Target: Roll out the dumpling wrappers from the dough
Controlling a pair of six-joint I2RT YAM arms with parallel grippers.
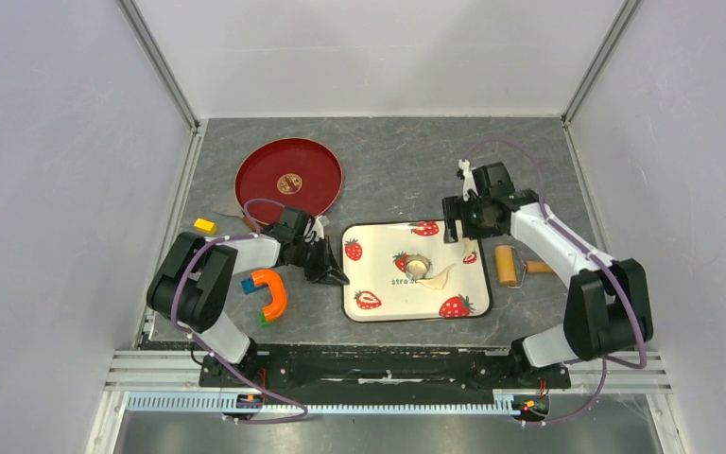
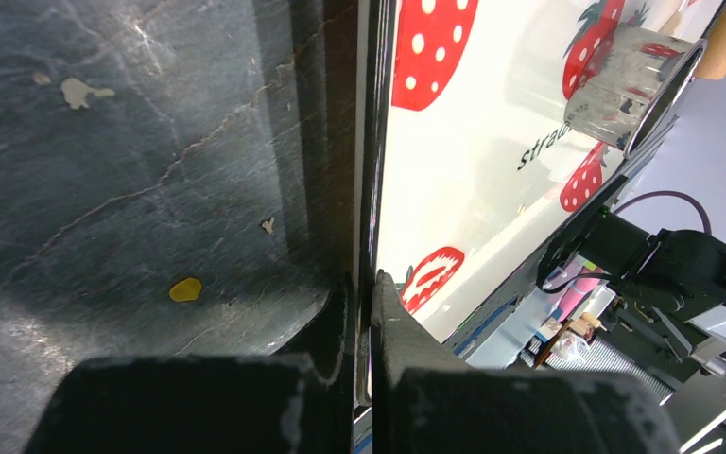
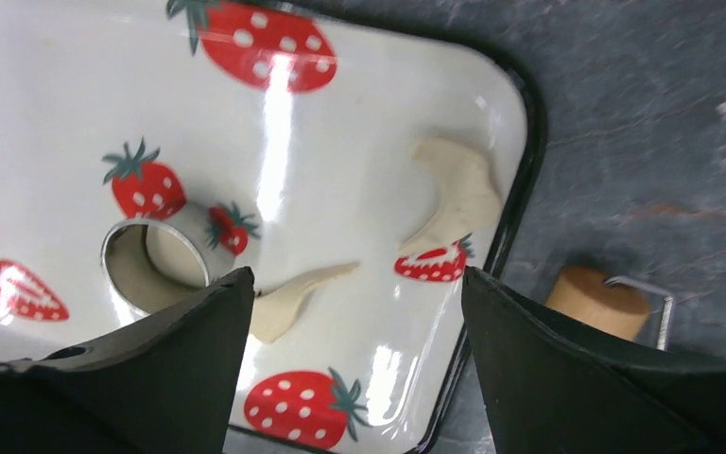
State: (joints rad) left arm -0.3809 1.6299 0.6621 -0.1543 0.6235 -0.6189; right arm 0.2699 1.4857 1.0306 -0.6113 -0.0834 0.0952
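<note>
- The left gripper [image 2: 365,284] is pinching narrowly on the black rim of the tray [image 1: 378,274], at the tray's 9 o'clock edge.
- The metal ring [image 3: 142,274] is sitting near the tray's centre, with pale dough [image 3: 178,257] showing inside it.
- Two ragged scraps [image 3: 458,194] are lying on the tray one toward 4 o'clock of the ring, the other toward 2 o'clock.
- The right gripper [image 3: 354,276] is hanging wide open over the tray's 1 o'clock corner, holding nothing.
- The wooden roller [image 1: 508,265] is lying on the table at the tray's 3 o'clock.
</note>
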